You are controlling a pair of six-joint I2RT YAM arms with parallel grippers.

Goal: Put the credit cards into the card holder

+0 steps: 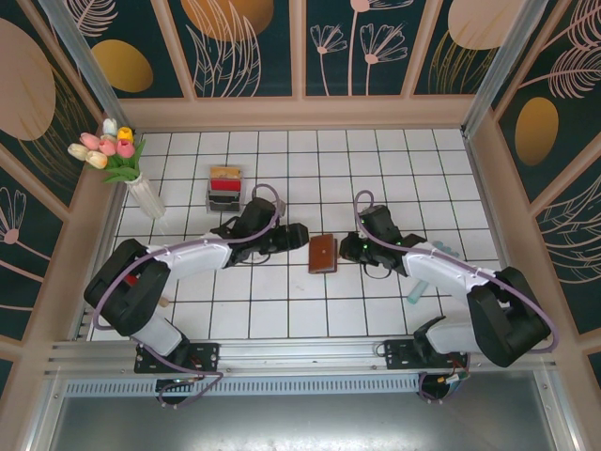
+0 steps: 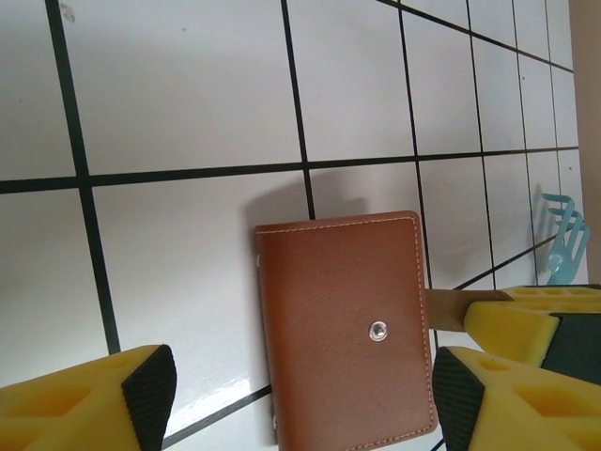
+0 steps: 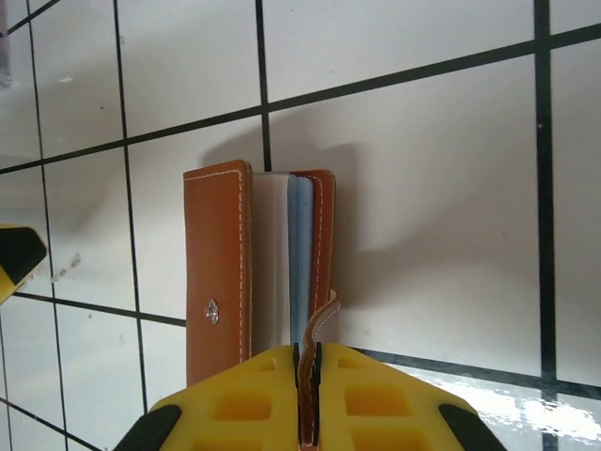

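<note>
The card holder [image 1: 321, 254], a brown leather wallet with a snap stud, is held folded above the white tiles between both arms. My left gripper [image 1: 297, 235] is open, its yellow fingers [image 2: 141, 399] standing wide on either side of the card holder [image 2: 343, 324] without touching it. My right gripper [image 3: 308, 376] is shut on the card holder's strap [image 3: 321, 319]. The card holder [image 3: 218, 272] gapes slightly, with white and blue edges [image 3: 286, 254] showing inside. Tan, red and black credit cards [image 1: 224, 180] stand in a grey tray.
The tray [image 1: 222, 200] sits at the back left. A white vase of tulips [image 1: 143, 193] stands near the left wall. A teal object [image 2: 562, 246] lies on the tiles beyond the right gripper.
</note>
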